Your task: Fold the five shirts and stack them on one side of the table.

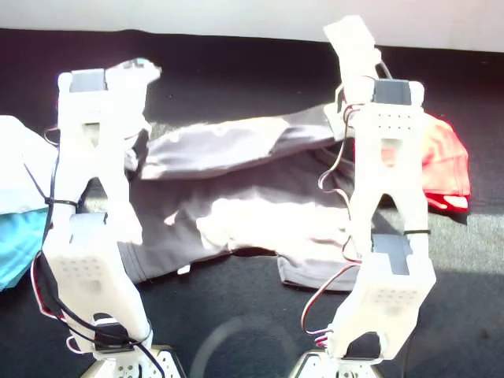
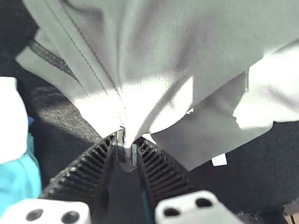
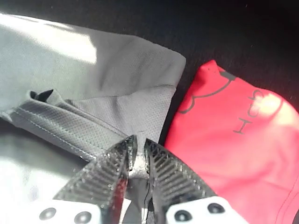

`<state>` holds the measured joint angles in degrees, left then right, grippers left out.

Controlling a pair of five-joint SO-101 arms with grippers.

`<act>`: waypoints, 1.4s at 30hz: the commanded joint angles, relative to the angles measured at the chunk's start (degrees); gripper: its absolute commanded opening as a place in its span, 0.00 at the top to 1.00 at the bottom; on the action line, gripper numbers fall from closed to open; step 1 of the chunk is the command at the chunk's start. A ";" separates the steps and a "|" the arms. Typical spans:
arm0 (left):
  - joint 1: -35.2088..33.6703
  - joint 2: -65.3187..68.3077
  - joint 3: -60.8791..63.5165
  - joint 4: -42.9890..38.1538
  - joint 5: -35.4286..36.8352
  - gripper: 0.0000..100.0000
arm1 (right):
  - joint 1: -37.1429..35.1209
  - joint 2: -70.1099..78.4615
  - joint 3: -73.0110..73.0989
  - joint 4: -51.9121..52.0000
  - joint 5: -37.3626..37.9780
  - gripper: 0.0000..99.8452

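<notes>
Left claw pinches a seam of the grey shirt, which lies spread across the black tabletop; right claw is closed on its edge, just beside the red shirt

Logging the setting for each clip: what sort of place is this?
Probably a robot test bench rather than a home: a dark table, left arm and right arm mounted at its near edge, and a grey shirt, red shirt and teal shirt laid out.
</notes>
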<state>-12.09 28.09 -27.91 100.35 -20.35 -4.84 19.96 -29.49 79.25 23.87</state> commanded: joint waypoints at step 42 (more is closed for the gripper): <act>-14.20 -81.36 1.80 -6.51 0.88 0.99 | -2.24 -49.19 -31.69 6.55 -4.04 0.99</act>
<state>-25.63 -52.70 -25.36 94.29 -20.26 -6.68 -27.60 -60.18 86.11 22.99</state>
